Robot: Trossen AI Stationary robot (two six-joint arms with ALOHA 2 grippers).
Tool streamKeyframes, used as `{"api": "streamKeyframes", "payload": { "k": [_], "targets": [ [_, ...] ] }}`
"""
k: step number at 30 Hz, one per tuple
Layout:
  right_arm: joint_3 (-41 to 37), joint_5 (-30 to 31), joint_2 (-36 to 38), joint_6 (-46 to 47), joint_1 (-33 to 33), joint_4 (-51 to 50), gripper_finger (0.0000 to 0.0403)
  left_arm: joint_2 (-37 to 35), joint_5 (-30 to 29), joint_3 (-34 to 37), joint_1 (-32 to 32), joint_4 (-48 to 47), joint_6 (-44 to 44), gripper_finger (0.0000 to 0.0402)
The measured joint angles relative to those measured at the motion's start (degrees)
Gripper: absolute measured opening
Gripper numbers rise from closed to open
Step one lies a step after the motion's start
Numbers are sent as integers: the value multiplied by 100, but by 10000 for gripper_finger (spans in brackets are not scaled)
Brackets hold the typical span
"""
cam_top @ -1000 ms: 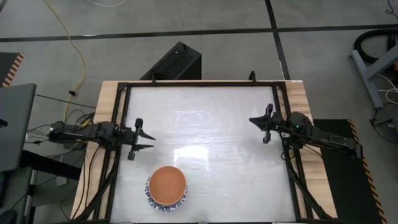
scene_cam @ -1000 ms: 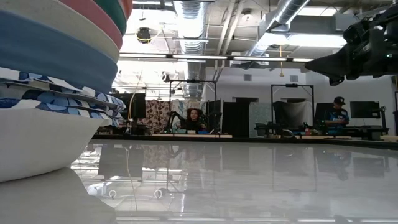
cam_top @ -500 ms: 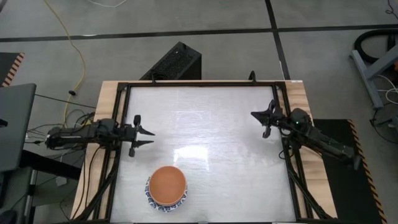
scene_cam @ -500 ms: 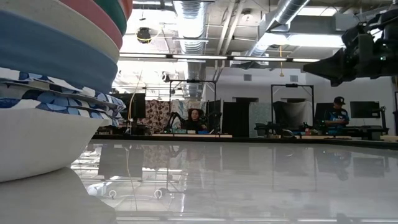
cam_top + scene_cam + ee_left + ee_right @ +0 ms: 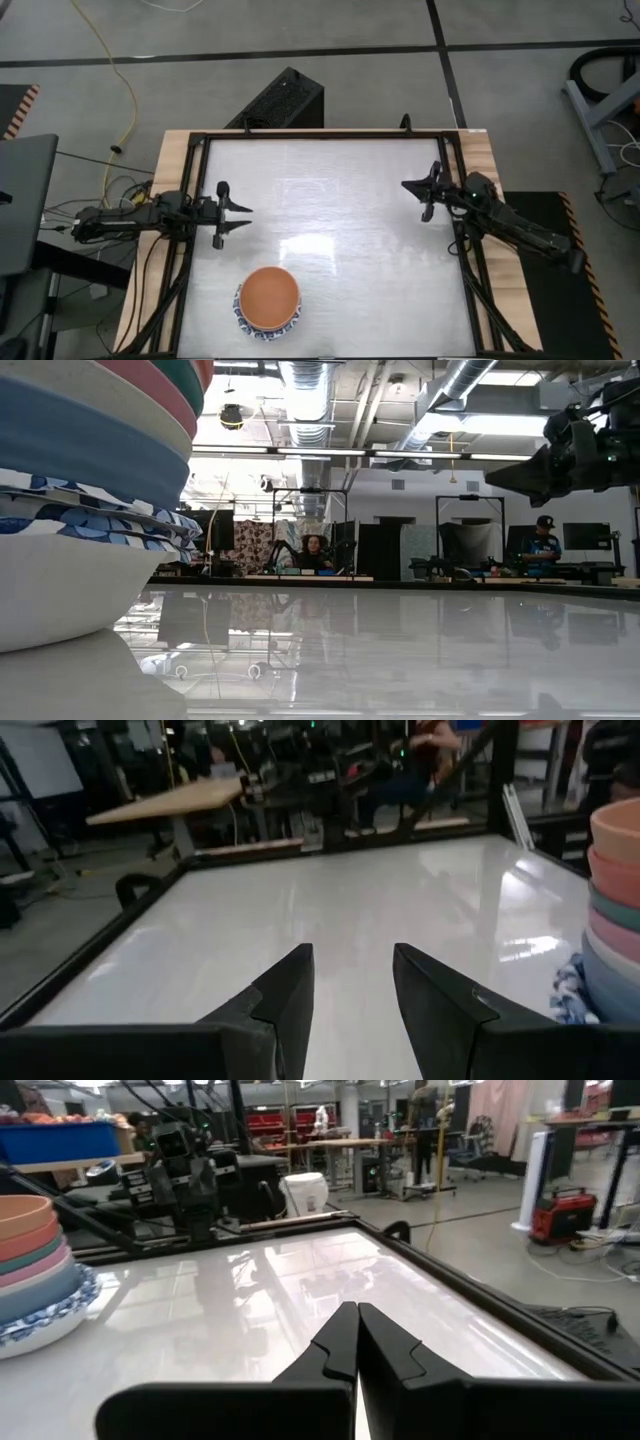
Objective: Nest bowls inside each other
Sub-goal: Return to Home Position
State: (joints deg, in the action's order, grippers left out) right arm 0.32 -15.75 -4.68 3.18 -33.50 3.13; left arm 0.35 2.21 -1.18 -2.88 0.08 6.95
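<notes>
High view gives us the plainest reading, so we take it from the left. The dark two-finger left gripper [image 5: 246,216] hangs over the left side of the glossy white tabletop [image 5: 340,180], pointing inward. Its own wrist view shows the fingers parted by a moderate gap with nothing between them.

Close to the table's front edge and left of centre, apart from that gripper, stands the single stack of small round glazed bowls [image 5: 269,302]. A pale orange bowl is uppermost, and a blue-patterned white rim peeks out beneath. From the side (the wrist views serve best) we read downward orange, red, teal, pink, cream-white, blue, then patterned white at the base. We cannot count them surely, since the rims crowd together.

Far to the right, the dark right gripper [image 5: 408,188] sits over the right side, well apart from the stack, its fingers pressed together and empty.

We see no loose bowl anywhere on the table, so we judge the nesting finished. What is left looks like only parking the arms. The stack stands upright, mouths facing up. Being round, it has no long axis across the table; its one long axis is vertical, rim above rim.
</notes>
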Motion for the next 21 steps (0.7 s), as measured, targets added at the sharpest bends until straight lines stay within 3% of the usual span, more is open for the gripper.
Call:
{"api": "streamKeyframes", "payload": {
  "k": [21],
  "targets": [
    [0,-118,-62,138,2,16,25,-3,1,66,32,217,-183,130]
  ]
}}
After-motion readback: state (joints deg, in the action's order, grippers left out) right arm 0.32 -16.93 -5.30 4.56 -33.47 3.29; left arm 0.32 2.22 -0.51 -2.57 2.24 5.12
